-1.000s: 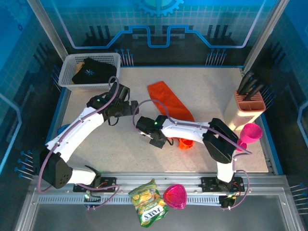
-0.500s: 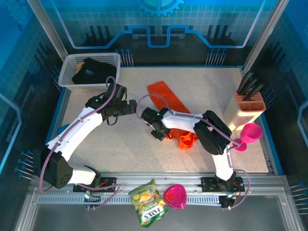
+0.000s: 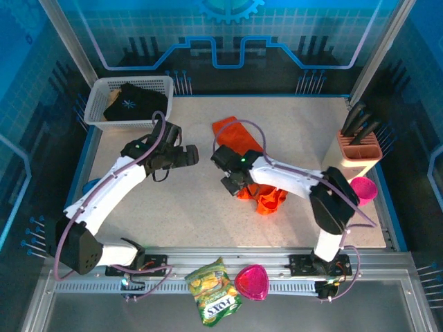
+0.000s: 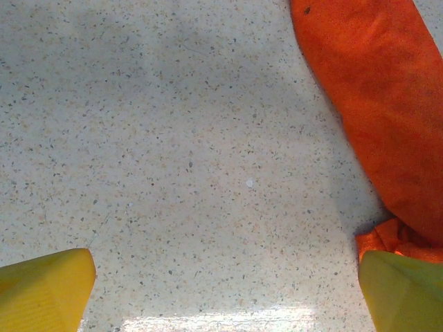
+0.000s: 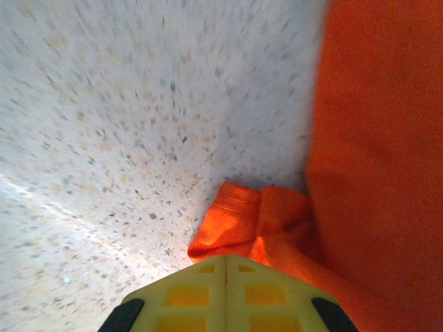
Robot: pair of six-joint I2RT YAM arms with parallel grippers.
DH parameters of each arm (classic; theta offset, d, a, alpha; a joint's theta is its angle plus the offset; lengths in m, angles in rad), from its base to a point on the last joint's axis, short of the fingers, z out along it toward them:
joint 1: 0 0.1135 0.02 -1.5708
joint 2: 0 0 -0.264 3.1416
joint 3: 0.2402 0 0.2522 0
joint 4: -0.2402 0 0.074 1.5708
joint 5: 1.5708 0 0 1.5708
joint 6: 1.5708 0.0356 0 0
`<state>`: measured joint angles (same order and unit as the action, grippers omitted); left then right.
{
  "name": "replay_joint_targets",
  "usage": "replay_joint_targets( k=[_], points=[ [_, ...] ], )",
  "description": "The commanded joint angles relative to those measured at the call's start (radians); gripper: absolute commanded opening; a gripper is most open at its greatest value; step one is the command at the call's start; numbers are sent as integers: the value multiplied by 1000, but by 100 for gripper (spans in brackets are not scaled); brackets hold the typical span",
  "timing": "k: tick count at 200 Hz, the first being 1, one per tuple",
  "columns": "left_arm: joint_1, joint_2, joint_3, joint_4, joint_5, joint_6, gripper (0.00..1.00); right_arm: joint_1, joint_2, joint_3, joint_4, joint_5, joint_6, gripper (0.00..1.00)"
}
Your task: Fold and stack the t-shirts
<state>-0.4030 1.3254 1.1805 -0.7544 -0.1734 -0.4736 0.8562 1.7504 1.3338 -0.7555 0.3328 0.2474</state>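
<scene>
Right gripper (image 5: 225,268) has swung toward the top of the frame and gone from half open to fully closed, apparently pinching a bunched fold of the orange t-shirt (image 3: 237,131). The shirt lies as a long strip running from top centre down to a crumpled heap at centre right of the surface (image 3: 173,207). Left gripper (image 4: 223,290) hovers wide open and empty just left of the strip, over bare surface. Black t-shirt (image 3: 129,104) is folded in the white basket (image 3: 104,86) at upper left. My read: first fold of the orange one is in hand. Next move is to lift and drag that edge out flat, with the left gripper taking the other end. Writing: the snack bag (image 3: 213,289) at bottom centre has lettering, right way up and partly readable. The black shirt carries a white starburst, no text.
</scene>
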Motion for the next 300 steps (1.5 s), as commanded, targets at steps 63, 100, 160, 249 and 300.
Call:
replay_joint_targets(
  k=[63, 100, 160, 249, 300],
  points=[
    [-1, -40, -29, -34, 27, -21, 99, -10, 121, 16, -45, -60, 166, 56],
    [0, -45, -42, -33, 28, -19, 99, -22, 236, 23, -18, -66, 212, 46],
    [0, -33, -37, -37, 29, -2, 99, -67, 302, -24, 32, -91, 247, 9],
    [0, -65, -15, -70, -2, 11, 99, 103, 79, 196, -62, -93, 115, 0],
    [-1, -98, -14, -107, -27, 30, 99, 113, -77, 239, -51, -119, 122, 0]
  ],
)
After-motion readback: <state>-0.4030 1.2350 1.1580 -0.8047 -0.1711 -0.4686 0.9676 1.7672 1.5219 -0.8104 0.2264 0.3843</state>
